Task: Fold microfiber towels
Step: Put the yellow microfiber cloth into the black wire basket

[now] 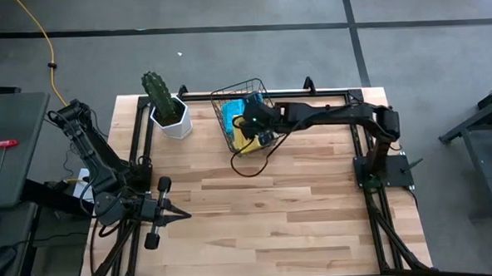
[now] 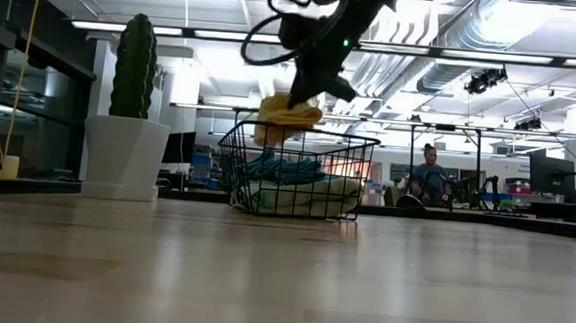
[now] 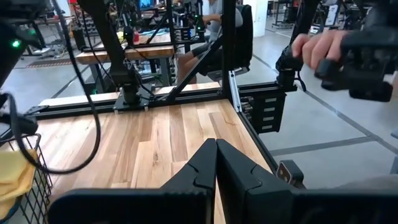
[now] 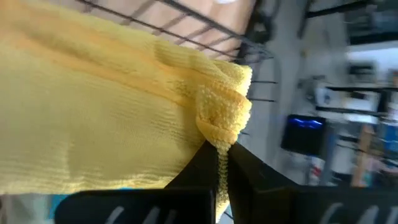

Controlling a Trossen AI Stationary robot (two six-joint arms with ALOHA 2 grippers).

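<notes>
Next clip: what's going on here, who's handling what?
The right end effector has pinched a yellow microfiber towel and holds it above the black wire basket at the back of the wooden table, beside a potted cactus. More towels, teal and light green, are still in the basket. The left end effector waits shut and empty near the table's left edge. Nothing has been laid out or folded yet.

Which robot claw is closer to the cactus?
The right. The right gripper is over the wire basket, pinching a yellow towel, right beside the cactus. The left gripper sits shut near the table's front left edge, farther from it.
</notes>
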